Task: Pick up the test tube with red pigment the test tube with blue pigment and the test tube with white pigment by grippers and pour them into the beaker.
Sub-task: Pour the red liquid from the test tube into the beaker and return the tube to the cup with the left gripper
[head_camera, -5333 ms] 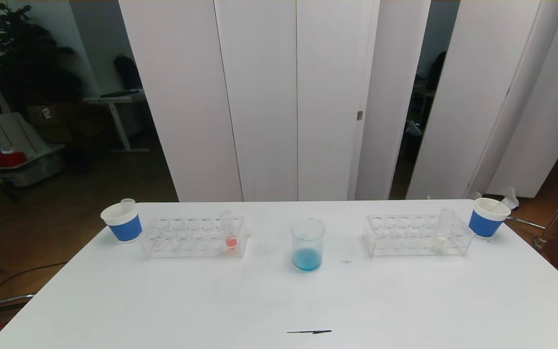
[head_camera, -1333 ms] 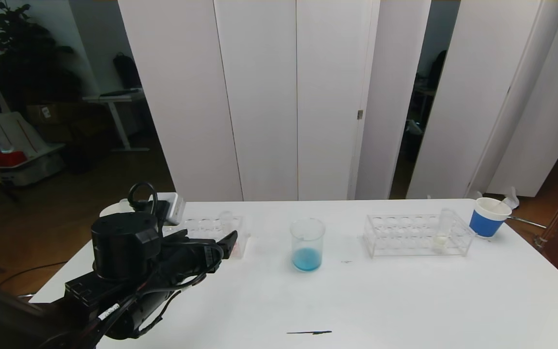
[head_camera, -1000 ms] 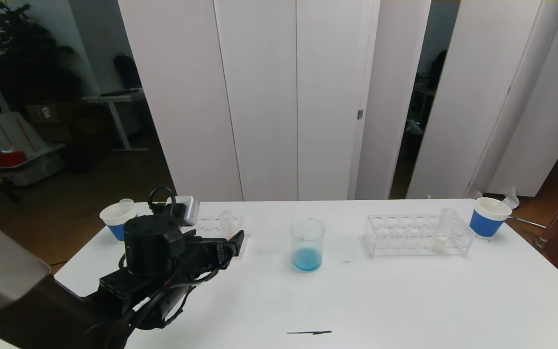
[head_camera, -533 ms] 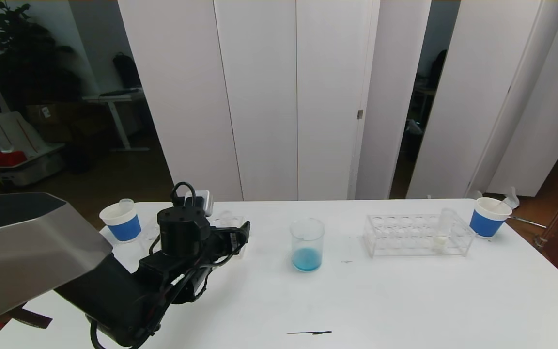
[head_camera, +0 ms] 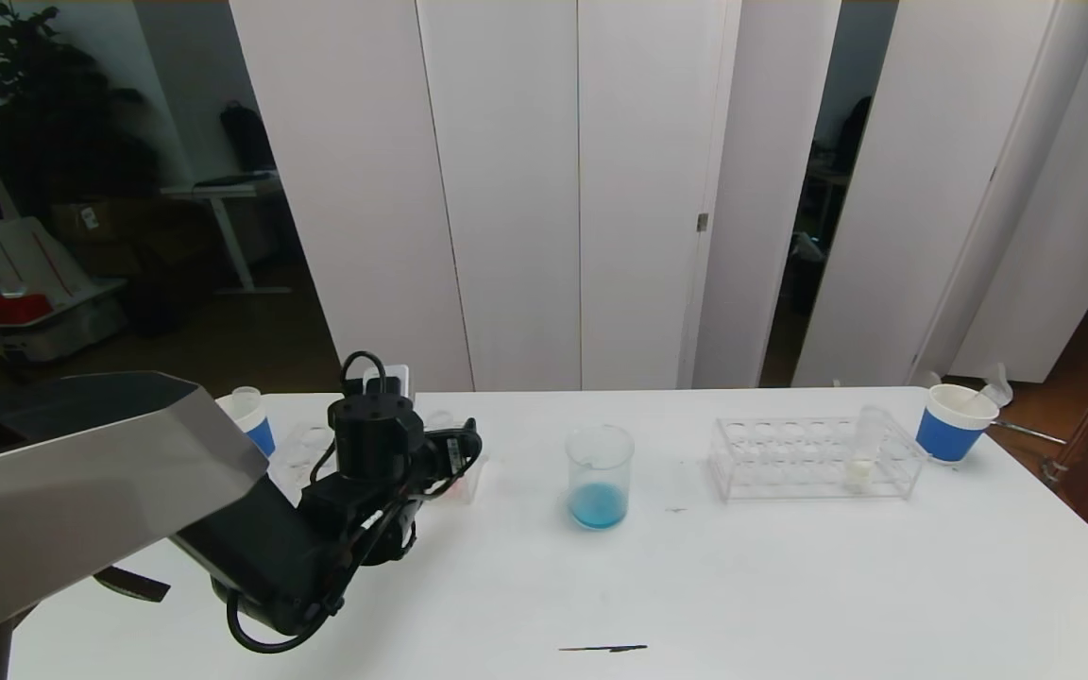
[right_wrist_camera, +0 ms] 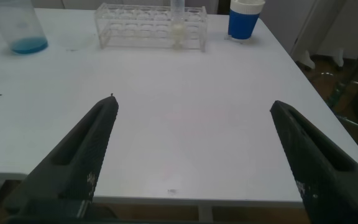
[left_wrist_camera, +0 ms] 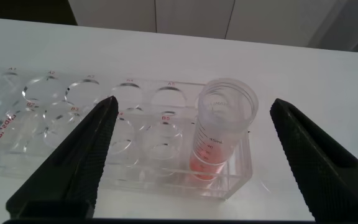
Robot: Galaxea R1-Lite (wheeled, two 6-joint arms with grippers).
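My left gripper (left_wrist_camera: 191, 155): jaws spread wide, flanking the test tube with red pigment (left_wrist_camera: 219, 137), not touching. Head view: my arm hides most of the left rack (left_wrist_camera: 73, 124). Tube upright in the rack's end hole, orange-red at bottom. Beaker (head_camera: 599, 477), blue inside, mid-table. My right gripper (right_wrist_camera: 194, 146): spread, low at table edge.

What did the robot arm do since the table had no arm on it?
The left gripper came in over the table and reached forward to the test tube with red pigment in its rack, jaws open on both sides, nothing grabbed yet. The beaker, white tube and cups stayed put.
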